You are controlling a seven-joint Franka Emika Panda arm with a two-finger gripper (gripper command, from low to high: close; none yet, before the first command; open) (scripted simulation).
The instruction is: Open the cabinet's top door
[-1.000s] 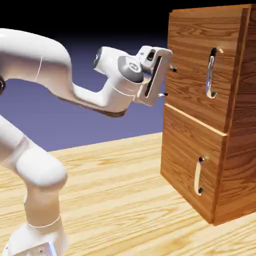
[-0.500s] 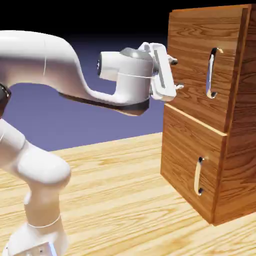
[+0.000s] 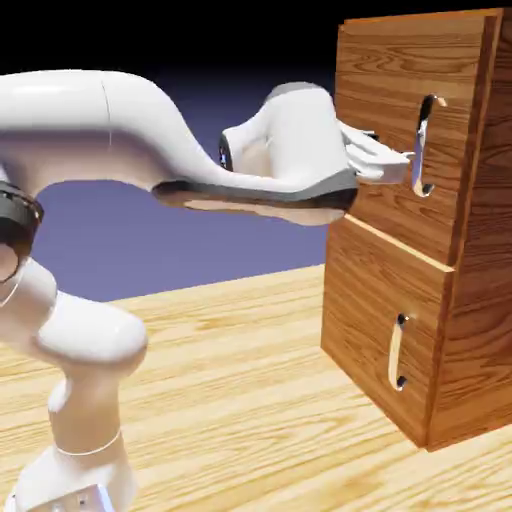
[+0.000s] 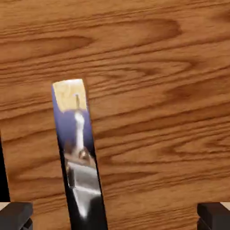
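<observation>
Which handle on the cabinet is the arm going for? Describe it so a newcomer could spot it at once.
Find the tall wood-grain cabinet and its upper door. The handle is the long curved silver bar there, just ahead of the open claw. The lower door's handle is shorter.

top door [image 4: 157, 67]: wood grain, matt | handle [image 4: 78, 157]: mirror-glossy metal

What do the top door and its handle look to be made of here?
The top door looks like reddish-brown wood with a smooth, slightly glossy finish: flowing grain lines fill the hand view. Its handle looks like polished metal, probably chrome-like: in the hand view it mirrors the blue backdrop, pale tabletop and white arm. Being rendered, both are surface looks only.
</observation>
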